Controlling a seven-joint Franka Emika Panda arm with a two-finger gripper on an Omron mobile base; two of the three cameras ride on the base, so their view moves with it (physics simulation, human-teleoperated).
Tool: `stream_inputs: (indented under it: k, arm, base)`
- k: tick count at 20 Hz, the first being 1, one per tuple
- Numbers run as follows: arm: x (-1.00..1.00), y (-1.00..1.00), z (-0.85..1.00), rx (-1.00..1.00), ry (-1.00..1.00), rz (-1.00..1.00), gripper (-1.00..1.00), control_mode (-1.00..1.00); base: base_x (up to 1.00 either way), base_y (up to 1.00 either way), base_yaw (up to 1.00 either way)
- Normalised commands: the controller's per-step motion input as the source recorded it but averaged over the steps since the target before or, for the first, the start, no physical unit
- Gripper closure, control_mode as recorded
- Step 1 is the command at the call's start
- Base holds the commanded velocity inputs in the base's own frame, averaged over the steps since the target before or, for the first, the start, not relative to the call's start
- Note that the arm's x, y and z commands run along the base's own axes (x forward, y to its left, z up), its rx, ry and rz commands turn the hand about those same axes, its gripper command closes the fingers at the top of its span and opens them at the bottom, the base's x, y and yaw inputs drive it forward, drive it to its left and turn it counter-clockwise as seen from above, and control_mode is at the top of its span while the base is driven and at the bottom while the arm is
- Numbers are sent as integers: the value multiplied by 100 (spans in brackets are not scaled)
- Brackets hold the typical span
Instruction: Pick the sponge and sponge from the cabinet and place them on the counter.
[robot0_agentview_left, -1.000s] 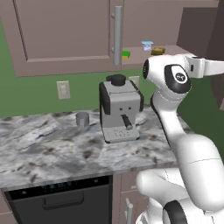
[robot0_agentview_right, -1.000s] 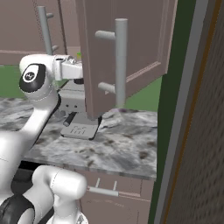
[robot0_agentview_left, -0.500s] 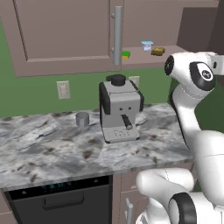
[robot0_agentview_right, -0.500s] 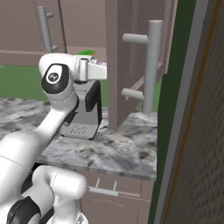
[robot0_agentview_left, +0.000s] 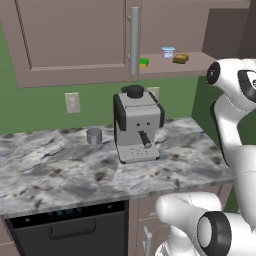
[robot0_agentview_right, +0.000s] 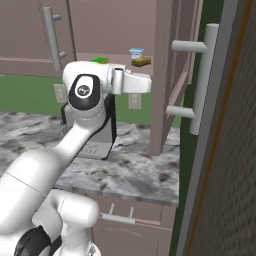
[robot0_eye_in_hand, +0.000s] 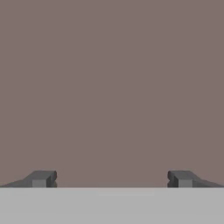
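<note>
The cabinet (robot0_agentview_left: 75, 40) has its right door (robot0_agentview_right: 167, 75) swung wide, showing the shelf. On the shelf lie a bright green sponge (robot0_agentview_left: 144, 62) (robot0_agentview_right: 99, 60) and, further right, a tan-yellow sponge (robot0_agentview_left: 180, 58) (robot0_agentview_right: 141, 61). My gripper (robot0_eye_in_hand: 112, 179) is open, its finger tips (robot0_eye_in_hand: 41, 178) wide apart with nothing between them, facing a plain mauve-brown panel up close. In the right base view my wrist reaches to the inner face of the open door, below the level of the sponges. The marble counter (robot0_agentview_left: 60, 170) (robot0_agentview_right: 135, 170) runs underneath.
A white cup with a blue rim (robot0_agentview_left: 168, 52) (robot0_agentview_right: 136, 52) stands between the sponges. A grey coffee machine (robot0_agentview_left: 137, 122) and a small grey cup (robot0_agentview_left: 94, 135) sit on the counter. The open door's bar handle (robot0_agentview_right: 202, 80) juts out at the right. A dishwasher (robot0_agentview_left: 70, 230) is below.
My arm has swung to the right and the cabinet's right door has opened wider with it, uncovering the shelf. The gripper has stayed open.
</note>
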Motion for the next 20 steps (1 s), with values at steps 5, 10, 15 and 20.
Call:
stream_inputs:
  k: [5, 10, 15, 20]
  arm:
    - [16, -12, -2, 1, 0, 2, -100, -100]
    - [26, -21, -3, 2, 0, 2, -100, -100]
    - [-2, -3, -1, 1, 0, 9, -100, -100]
    - [-19, 17, 0, 0, 1, 15, -100, -100]
  base:
    - [0, 0, 0]
    - [0, 0, 0]
    - [0, 0, 0]
    - [0, 0, 0]
